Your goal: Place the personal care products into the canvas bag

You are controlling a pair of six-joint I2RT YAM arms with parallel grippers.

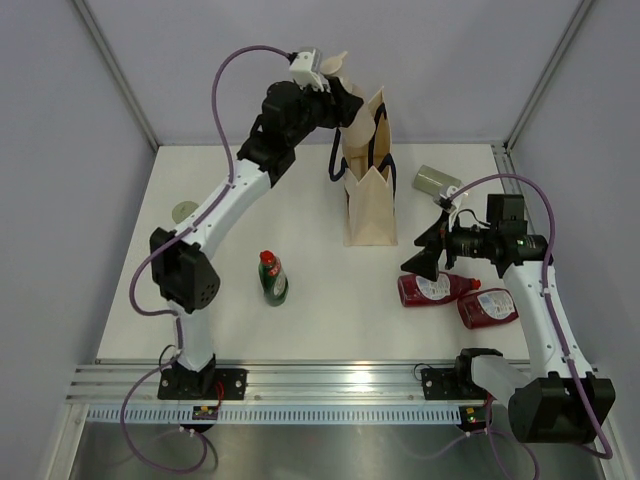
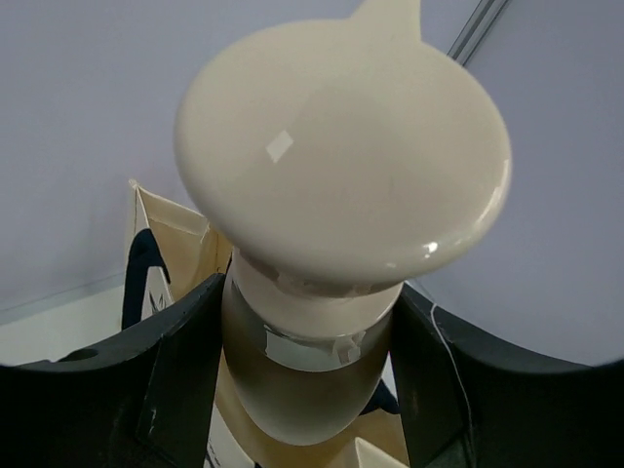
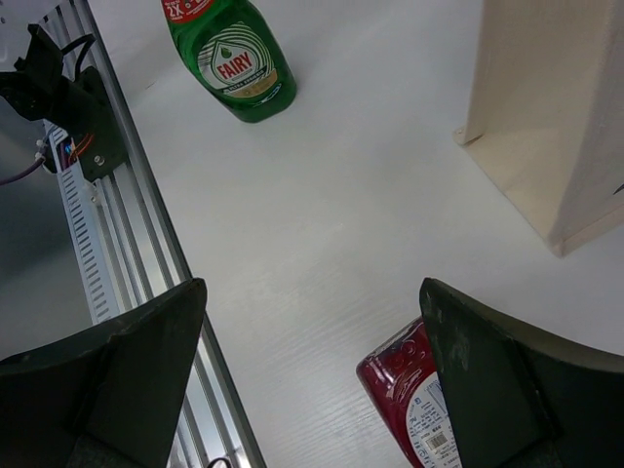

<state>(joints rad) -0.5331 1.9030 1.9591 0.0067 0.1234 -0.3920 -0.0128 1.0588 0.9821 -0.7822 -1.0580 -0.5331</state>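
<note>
The beige bottle (image 2: 341, 195) fills your left wrist view: glossy cream plastic, a broad rounded end turned to the lens, narrowing to the waist where your left fingers (image 2: 175, 390) press on it from both sides. Those fingers are clamped on the bottle. Under it you can see the canvas bag (image 2: 171, 234), its mouth open and a navy strap (image 2: 141, 273) hanging over the edge.

From the top camera, the beige bottle (image 1: 335, 66) is held high at the back of the worktop (image 1: 300, 200), just beside and above the top of the canvas bag (image 1: 368, 200), and not inside it. The bag stands upright, tall and pale beige, with dark straps draped down its left side.

Your right fingers (image 3: 127, 380) are spread wide with nothing between them, hovering over the worktop. A dark red bottle (image 3: 409, 400) with a printed label lies below them, its end just beside the right-hand finger and apart from it. Overhead, that dark red bottle (image 1: 432, 289) lies on its side with a second dark red bottle (image 1: 488, 307) just beside it, both near the right arm.

The green Fairy bottle (image 1: 273, 279) with a red cap stands well left of the bag. An olive-grey bottle (image 1: 437, 181) lies on its side behind and to the right of the bag.
</note>
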